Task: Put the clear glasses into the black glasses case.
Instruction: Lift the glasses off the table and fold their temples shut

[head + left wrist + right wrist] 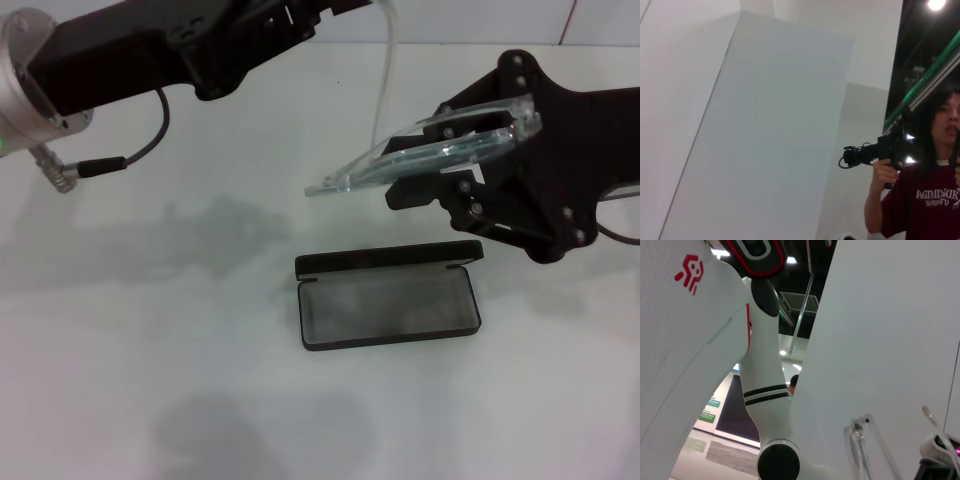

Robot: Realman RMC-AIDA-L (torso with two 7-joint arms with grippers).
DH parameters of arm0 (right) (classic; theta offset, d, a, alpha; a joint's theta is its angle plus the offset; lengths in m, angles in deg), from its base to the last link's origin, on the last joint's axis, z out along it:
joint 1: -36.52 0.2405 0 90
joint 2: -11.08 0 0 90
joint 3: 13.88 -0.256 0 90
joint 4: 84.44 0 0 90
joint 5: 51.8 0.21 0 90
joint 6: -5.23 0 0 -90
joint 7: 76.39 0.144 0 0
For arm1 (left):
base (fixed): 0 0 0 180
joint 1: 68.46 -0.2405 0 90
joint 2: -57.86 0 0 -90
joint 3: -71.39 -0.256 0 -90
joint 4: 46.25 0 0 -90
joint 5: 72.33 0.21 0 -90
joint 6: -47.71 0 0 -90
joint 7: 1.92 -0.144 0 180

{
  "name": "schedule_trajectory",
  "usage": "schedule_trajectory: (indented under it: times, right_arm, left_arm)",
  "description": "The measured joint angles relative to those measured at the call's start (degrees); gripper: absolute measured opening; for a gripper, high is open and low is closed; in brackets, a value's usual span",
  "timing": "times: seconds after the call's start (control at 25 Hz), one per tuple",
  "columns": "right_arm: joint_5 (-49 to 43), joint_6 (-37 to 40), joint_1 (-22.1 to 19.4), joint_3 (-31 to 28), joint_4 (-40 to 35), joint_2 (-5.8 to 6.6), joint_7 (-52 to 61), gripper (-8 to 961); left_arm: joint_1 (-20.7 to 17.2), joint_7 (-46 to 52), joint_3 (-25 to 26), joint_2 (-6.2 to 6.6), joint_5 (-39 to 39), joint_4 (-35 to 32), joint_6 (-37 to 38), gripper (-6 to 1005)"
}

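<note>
The clear glasses [420, 152] hang tilted in the air, with my right gripper [445, 150] shut on them from the right. One thin clear arm [384, 70] of the glasses sticks up toward the top edge; another part of the frame [862, 445] shows in the right wrist view. Below them the black glasses case [388, 305] lies open on the white table [150, 350], grey lining up, its lid [390, 258] standing at the far side. My left gripper [290, 25] is high at the top edge, left of the glasses' raised arm, and partly cut off.
The left arm's silver wrist and cable [110, 160] hang over the table's back left. In the left wrist view a person [930, 190] holding a handheld device stands beyond a white wall. The robot's white body [760, 390] shows at the left of the right wrist view.
</note>
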Motion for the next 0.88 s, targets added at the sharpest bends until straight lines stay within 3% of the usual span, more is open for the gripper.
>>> schedule_trajectory:
  times: [0.88]
  right_arm:
    - [0.0, -1.7, 0.0, 0.0, 0.9, 0.0, -1.4, 98]
  left_arm:
    - [1.4, 0.1, -5.4, 0.0, -0.9, 0.0, 0.3, 101]
